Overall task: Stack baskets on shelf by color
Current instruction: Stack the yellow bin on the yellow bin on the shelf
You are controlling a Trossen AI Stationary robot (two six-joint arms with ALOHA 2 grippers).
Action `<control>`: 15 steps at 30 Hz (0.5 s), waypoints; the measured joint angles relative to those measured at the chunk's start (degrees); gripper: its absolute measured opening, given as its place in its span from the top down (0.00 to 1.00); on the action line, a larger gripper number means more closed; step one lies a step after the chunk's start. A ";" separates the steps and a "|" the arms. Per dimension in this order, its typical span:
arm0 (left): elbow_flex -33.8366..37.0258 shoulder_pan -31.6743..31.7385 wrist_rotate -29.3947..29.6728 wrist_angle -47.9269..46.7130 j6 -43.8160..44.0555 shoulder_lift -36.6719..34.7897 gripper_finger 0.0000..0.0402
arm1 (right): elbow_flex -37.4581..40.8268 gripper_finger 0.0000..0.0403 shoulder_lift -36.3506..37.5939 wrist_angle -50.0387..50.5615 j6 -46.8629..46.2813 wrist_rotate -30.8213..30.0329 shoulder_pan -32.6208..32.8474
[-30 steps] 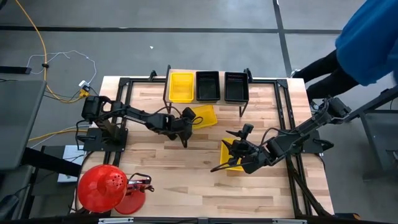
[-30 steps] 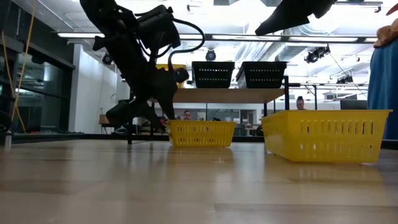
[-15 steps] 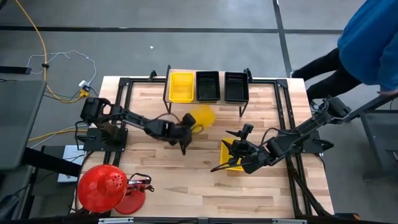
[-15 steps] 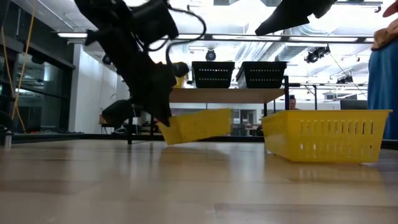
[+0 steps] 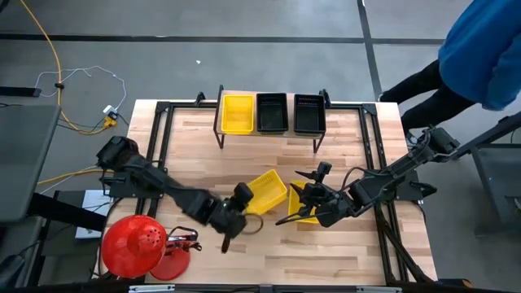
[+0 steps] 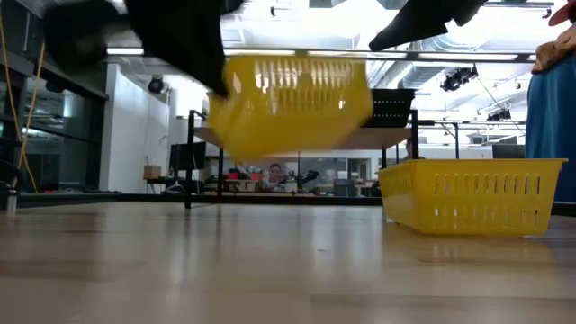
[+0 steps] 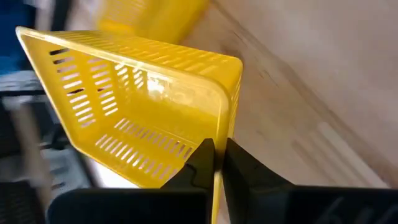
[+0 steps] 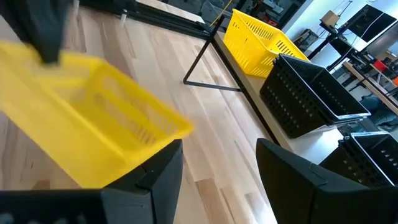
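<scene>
High view: the left hand (image 5: 238,213) grips a yellow basket (image 5: 266,191) by its rim, above the counter (image 5: 187,146) and well apart from the shelf (image 5: 273,130). The right hand (image 5: 303,203), fingers wide, hovers over a second yellow basket (image 5: 295,195).

Low view: the held basket hangs clear of the counter.

Left wrist view: fingers pinch the basket wall.

Judgement: transport step; next, carry to the shelf's yellow basket (image 5: 237,112) and nest it.
</scene>
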State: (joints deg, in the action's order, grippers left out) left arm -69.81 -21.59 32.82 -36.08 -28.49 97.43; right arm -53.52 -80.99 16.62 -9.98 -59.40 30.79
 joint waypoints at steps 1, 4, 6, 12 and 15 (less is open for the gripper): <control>-1.73 -1.24 2.00 -1.43 0.80 -0.04 1.00 | 0.00 0.52 0.00 -0.02 0.00 0.00 0.00; -6.40 -3.27 10.85 -5.86 0.31 -0.10 1.00 | 0.00 0.52 0.00 0.00 0.00 0.00 0.00; -9.18 -2.79 16.54 -10.76 -0.20 -1.08 1.00 | 0.00 0.52 0.00 -0.02 0.00 0.00 0.00; -19.32 5.26 21.11 -20.94 2.66 -5.29 1.00 | 0.00 0.52 0.00 -0.19 0.08 0.04 0.00; -24.93 10.96 20.39 -21.29 2.14 -6.91 1.00 | 0.00 0.52 0.00 -0.20 0.98 0.04 0.00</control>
State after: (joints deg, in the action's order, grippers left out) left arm -94.74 -10.62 53.20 -57.37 -26.35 90.52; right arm -53.52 -80.99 16.43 -9.00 -59.35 30.79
